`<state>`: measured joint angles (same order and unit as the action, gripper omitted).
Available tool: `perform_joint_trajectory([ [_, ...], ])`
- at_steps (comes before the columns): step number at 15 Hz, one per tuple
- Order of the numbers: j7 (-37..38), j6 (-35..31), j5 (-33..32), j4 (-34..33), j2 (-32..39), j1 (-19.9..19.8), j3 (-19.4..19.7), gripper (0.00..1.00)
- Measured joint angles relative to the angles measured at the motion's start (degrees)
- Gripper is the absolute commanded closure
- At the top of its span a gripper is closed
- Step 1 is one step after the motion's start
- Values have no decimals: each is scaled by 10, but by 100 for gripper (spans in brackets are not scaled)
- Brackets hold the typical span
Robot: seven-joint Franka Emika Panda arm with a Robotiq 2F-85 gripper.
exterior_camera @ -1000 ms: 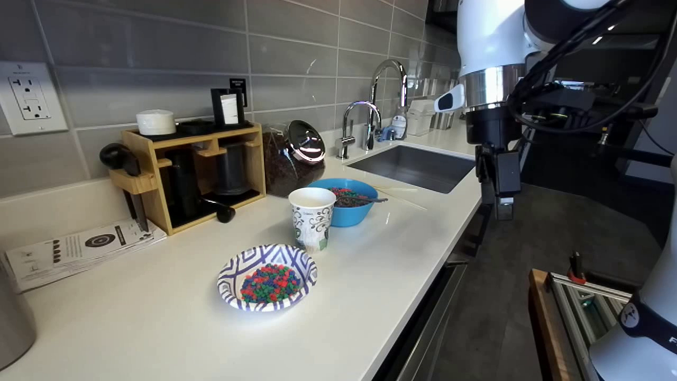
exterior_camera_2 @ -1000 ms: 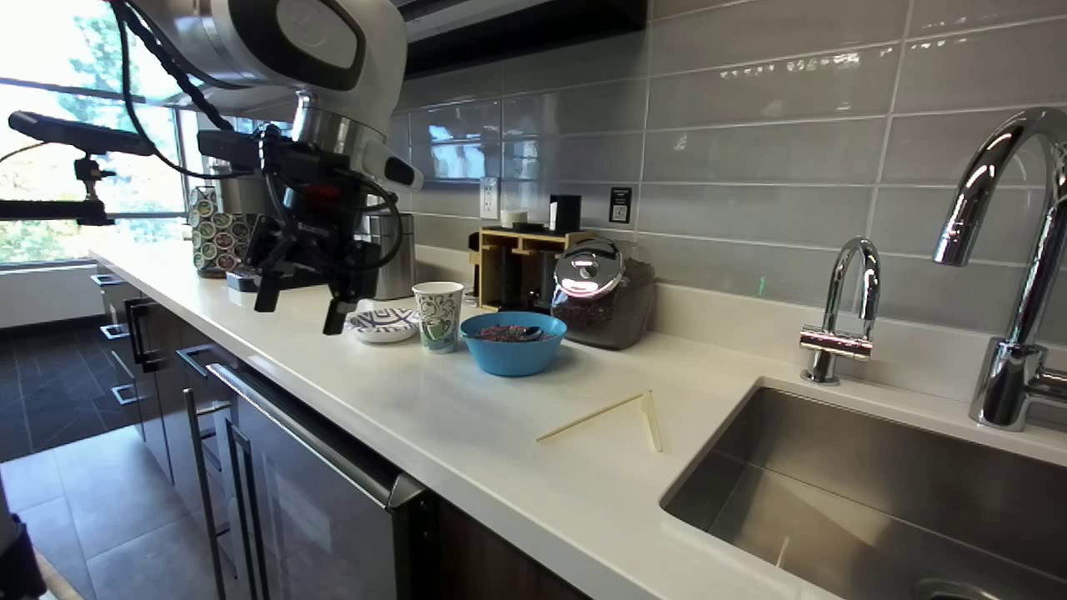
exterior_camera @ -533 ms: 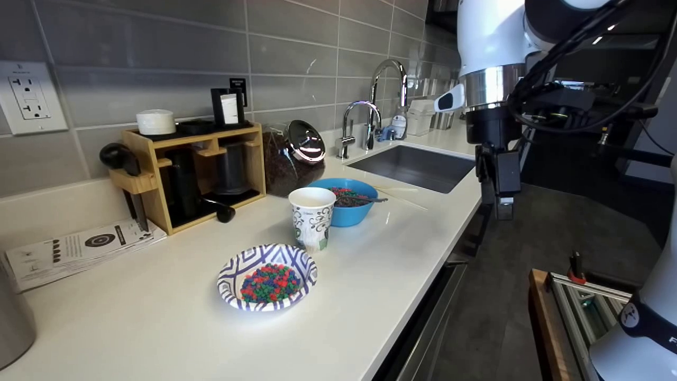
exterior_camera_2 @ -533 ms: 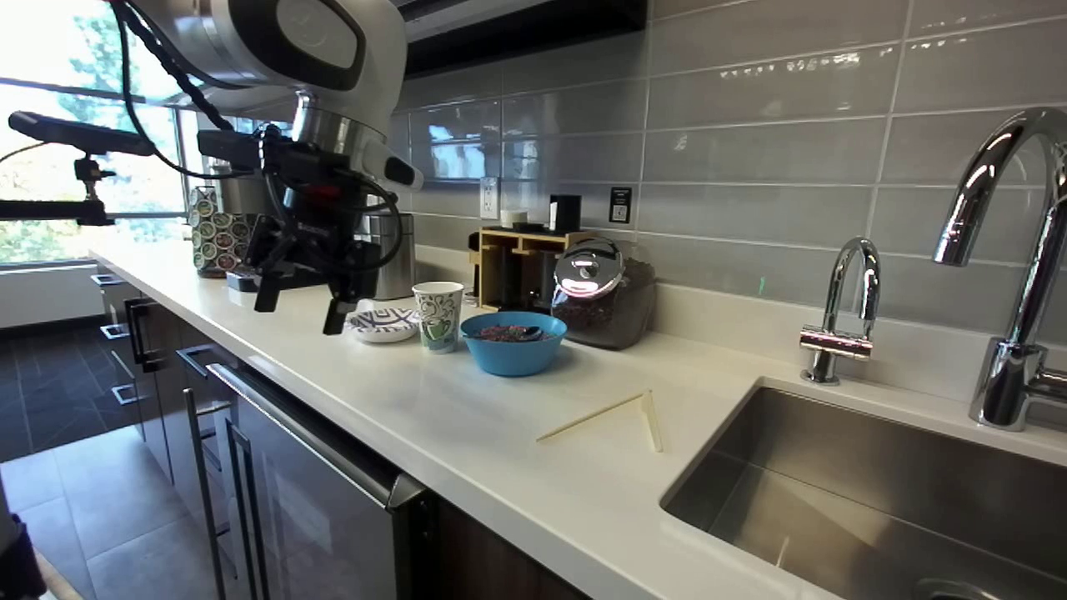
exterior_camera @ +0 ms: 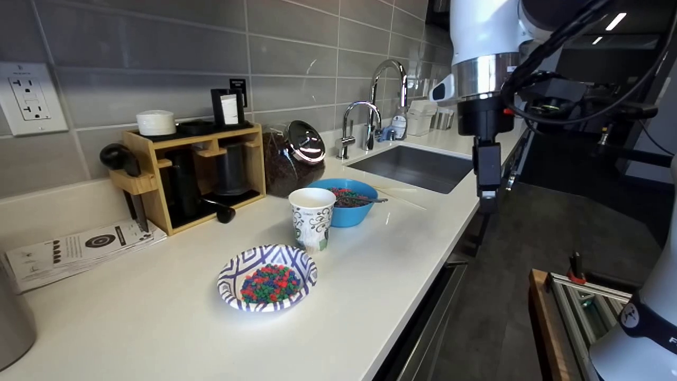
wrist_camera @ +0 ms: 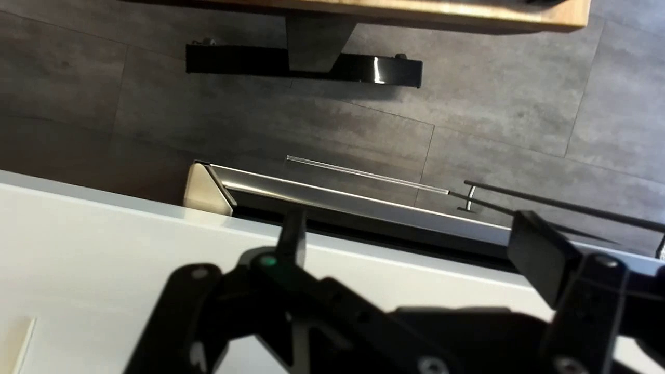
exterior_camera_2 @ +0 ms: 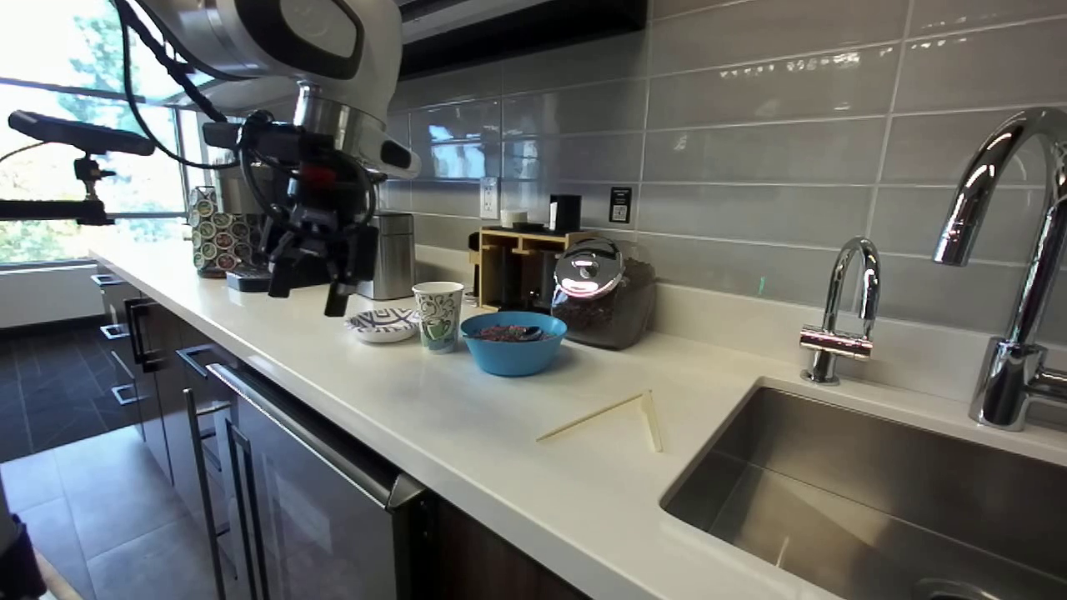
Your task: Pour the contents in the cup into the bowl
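The cup [exterior_camera: 312, 226] is tall and off-white with a floral print. It stands upright on the counter, and it also shows in an exterior view [exterior_camera_2: 438, 321]. Its contents cannot be seen. The bowl [exterior_camera: 264, 255] with the white and dark blue pattern sits beside the cup and holds red, blue and green bits. It also shows in an exterior view [exterior_camera_2: 383, 333]. My gripper [exterior_camera_2: 308, 301] is above the counter's front edge, apart from the cup and the bowl. In the wrist view the gripper [wrist_camera: 414, 236] has its fingers wide apart with nothing between them. Cup and bowl are outside the wrist view.
A plain blue bowl [exterior_camera: 351, 216] with bits and a spoon stands close behind the cup. A wooden organiser [exterior_camera: 164, 201] and a dark jar [exterior_camera_2: 617, 308] stand by the wall. Thin pale sticks [exterior_camera_2: 596, 415] lie near the sink [exterior_camera_2: 733, 467].
My arm and gripper have turned at the wrist and risen slightly, shifting a little left in an exterior view. The cup and the bowls have not moved.
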<state>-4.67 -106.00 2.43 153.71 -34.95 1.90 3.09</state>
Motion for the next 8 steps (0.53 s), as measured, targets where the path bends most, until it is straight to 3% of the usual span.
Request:
perform_joint_trajectory([
  [4, 146, -13, 48, -49, 25, 0, -55, 0],
  [8, 267, -98, 82, -96, 68, -2, -94, 0],
])
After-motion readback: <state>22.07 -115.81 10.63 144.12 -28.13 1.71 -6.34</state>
